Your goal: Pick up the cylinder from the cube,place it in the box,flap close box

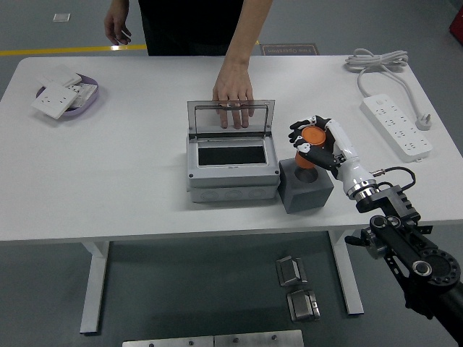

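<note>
An orange cylinder (313,136) is seen just above a dark grey cube (306,187); beside it, a grey box (231,168) is shown with its clear flap (231,119) raised.

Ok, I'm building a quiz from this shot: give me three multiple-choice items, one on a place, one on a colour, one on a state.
1. Where does the power strip lie?
A. far right of the table
B. inside the box
C. on the grey cube

2. What colour is the cylinder?
A. blue
B. orange
C. green

3. How is the box lid?
A. shut flat
B. taken off
C. raised open

Answers:
1 A, the power strip lies far right.
2 B, the cylinder in the right hand is orange.
3 C, the box lid stands up behind the box, a person's hand behind it.
</note>
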`<state>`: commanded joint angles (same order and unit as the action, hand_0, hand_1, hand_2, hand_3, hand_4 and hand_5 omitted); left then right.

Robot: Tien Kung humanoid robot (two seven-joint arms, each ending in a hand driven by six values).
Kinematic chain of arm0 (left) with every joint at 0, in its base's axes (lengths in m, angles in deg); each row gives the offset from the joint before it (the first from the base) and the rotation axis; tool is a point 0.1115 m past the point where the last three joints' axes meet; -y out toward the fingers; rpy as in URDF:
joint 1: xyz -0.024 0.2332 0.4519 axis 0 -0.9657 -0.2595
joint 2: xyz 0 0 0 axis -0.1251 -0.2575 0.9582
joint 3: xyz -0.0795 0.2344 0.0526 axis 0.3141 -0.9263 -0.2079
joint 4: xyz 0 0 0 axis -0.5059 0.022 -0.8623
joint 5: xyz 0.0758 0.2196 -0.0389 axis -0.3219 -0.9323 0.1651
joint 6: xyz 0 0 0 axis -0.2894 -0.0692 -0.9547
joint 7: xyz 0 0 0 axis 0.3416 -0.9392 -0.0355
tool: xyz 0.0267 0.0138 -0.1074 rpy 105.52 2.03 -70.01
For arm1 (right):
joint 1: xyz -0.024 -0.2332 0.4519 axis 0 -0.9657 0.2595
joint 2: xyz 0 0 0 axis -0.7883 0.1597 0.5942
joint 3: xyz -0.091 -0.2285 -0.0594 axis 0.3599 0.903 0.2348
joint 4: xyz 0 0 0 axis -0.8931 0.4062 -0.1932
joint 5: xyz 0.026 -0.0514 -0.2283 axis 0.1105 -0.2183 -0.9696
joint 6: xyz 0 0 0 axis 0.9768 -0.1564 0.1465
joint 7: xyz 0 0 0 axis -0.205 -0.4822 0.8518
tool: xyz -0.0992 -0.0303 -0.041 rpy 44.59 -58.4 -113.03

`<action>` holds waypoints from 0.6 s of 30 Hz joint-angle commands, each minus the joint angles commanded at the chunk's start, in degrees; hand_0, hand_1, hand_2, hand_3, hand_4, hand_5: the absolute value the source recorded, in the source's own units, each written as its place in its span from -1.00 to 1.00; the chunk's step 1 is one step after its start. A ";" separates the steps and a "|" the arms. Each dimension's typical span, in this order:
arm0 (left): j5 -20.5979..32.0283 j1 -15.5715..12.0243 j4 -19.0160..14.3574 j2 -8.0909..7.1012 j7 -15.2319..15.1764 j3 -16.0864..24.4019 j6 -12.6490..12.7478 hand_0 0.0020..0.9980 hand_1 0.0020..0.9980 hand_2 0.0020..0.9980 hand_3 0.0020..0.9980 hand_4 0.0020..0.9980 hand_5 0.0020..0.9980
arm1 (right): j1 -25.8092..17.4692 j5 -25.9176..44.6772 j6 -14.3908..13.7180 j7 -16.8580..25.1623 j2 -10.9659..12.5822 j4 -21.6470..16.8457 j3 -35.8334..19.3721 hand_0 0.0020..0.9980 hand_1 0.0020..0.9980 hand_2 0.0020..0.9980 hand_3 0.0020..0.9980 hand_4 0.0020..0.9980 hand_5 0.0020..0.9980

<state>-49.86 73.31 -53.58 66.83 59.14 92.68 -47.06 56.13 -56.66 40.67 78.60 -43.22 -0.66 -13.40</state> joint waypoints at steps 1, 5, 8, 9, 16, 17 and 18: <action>-0.01 -0.02 0.00 0.01 0.08 0.06 0.04 0.18 0.26 0.23 0.24 0.33 -0.63 | 0.80 -1.23 -0.71 -0.59 0.02 -0.79 1.17 -0.17 -0.14 -0.20 -0.45 -0.86 -1.00; -0.15 -0.02 0.00 -0.11 0.38 0.34 0.20 0.18 0.26 0.23 0.24 0.33 -0.63 | 4.65 -6.23 -3.80 -2.91 -0.51 -1.92 5.79 -0.39 -0.25 -0.22 -0.48 -0.96 -1.00; -0.36 0.06 0.00 -0.27 0.52 0.63 0.27 0.18 0.26 0.23 0.24 0.33 -0.63 | 8.07 -10.72 -5.89 -5.07 -1.51 -1.05 9.59 -0.39 -0.25 -0.22 -0.48 -0.96 -1.00; -0.39 0.10 0.00 -0.34 0.58 0.69 0.28 0.18 0.26 0.23 0.24 0.33 -0.63 | 9.50 -12.62 -6.49 -6.24 -2.22 -0.14 11.13 -0.39 -0.25 -0.22 -0.48 -0.96 -1.00; -0.64 0.34 0.00 -0.65 1.02 1.09 0.45 0.18 0.26 0.23 0.24 0.33 -0.62 | 16.33 -25.51 -7.01 -12.12 -6.79 5.40 17.53 -0.67 -0.46 -0.24 -0.50 -1.00 -1.00; -0.77 0.40 0.00 -0.71 1.12 1.29 0.50 0.18 0.26 0.23 0.24 0.33 -0.62 | 16.89 -27.91 -6.86 -12.99 -7.81 6.40 17.54 -0.76 -0.50 -0.25 -0.50 -1.00 -1.00; -0.84 0.45 0.00 -0.76 1.20 1.42 0.53 0.18 0.26 0.23 0.24 0.33 -0.62 | 17.24 -29.59 -6.77 -13.56 -8.59 7.12 17.50 -0.76 -0.50 -0.25 -0.50 -1.00 -1.00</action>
<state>-50.70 73.76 -53.58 66.07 60.34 94.09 -46.53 73.38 -86.26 33.91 65.04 -51.81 6.46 4.10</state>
